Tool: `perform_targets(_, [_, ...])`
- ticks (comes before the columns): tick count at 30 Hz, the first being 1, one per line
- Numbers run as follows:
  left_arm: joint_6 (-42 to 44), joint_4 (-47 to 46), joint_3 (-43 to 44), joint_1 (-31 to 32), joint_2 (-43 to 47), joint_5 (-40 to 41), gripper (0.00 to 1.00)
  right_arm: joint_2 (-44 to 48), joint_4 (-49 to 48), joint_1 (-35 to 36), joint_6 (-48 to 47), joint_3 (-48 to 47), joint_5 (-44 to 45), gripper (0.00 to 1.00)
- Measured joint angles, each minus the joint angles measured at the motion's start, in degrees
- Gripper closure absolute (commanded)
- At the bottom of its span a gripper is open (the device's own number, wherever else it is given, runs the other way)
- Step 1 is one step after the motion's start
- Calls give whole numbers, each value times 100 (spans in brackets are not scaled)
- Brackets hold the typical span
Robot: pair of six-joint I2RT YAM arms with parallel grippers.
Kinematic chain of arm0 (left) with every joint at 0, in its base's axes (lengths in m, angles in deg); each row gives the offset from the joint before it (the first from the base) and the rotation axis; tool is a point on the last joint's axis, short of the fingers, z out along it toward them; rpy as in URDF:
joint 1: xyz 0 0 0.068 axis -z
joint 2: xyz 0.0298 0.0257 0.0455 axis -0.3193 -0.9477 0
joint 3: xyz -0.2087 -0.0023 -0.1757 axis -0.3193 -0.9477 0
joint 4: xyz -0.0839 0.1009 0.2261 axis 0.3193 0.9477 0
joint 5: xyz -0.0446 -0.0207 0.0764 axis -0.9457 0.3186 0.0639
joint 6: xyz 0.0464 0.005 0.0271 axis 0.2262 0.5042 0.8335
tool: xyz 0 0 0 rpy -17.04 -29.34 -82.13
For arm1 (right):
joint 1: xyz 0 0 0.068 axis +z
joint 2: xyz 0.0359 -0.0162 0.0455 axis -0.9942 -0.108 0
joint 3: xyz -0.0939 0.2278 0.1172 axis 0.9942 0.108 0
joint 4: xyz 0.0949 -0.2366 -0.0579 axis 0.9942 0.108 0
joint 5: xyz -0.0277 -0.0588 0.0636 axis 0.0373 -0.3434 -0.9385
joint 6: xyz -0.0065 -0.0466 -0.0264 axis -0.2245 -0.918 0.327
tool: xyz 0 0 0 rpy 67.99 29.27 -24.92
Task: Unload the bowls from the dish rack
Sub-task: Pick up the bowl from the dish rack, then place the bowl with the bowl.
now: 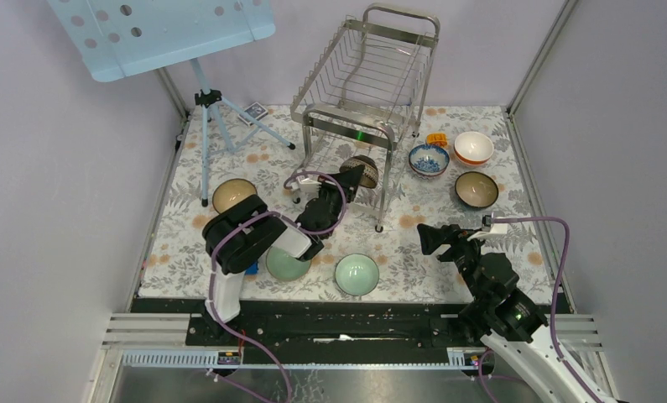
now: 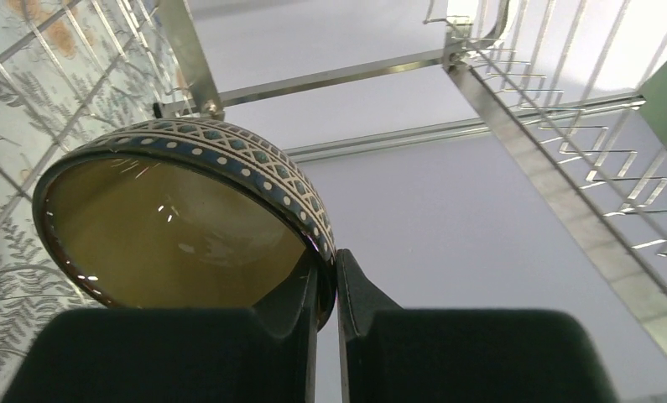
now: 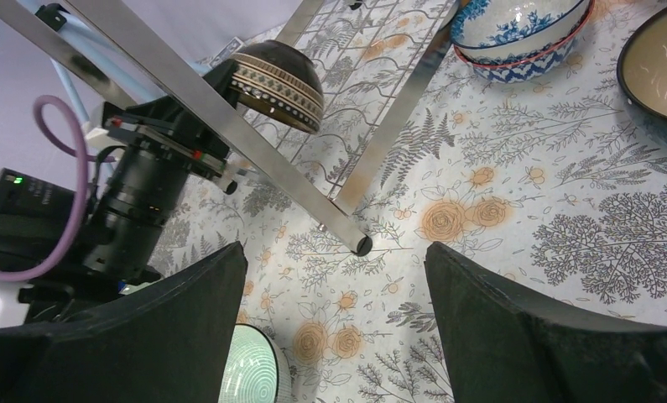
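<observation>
Spanning the workspace, floral cloth (image 1: 401, 256) — pale lilac walls (image 1: 44, 210), left claw (image 2: 328, 269) clamped on brown bowl (image 2: 179, 243), right claw (image 3: 334, 252) apart.

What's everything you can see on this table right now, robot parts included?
Dish rack: one, steel wire, far centre.
Patterned bowl: one, dark brown, at rack's front, in left hand.
Green bowls: two, pale green, near edge.
Brown bowl: one, brown, left side.
Blue-and-white bowls: stacked, at least two, right of rack.
Orange-white bowl: one, far right.
Dark bowl: one, cream inside, right side.
Perforated stand: one, pale blue, far left on tripod.
Orange object: one, small, beside the stack.
Left hand: black, shut on patterned bowl's rim.
Right hand: black, open, empty, near right.
</observation>
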Motion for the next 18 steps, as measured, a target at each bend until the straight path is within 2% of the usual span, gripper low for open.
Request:
perform_targets(10, [92,-4,-402,39,680,0,100,94,92,0,42,-4,57,15])
perform_targets(18, [232,59,-1266,245,1637,48,100,63,575,0,417,-256,205,13])
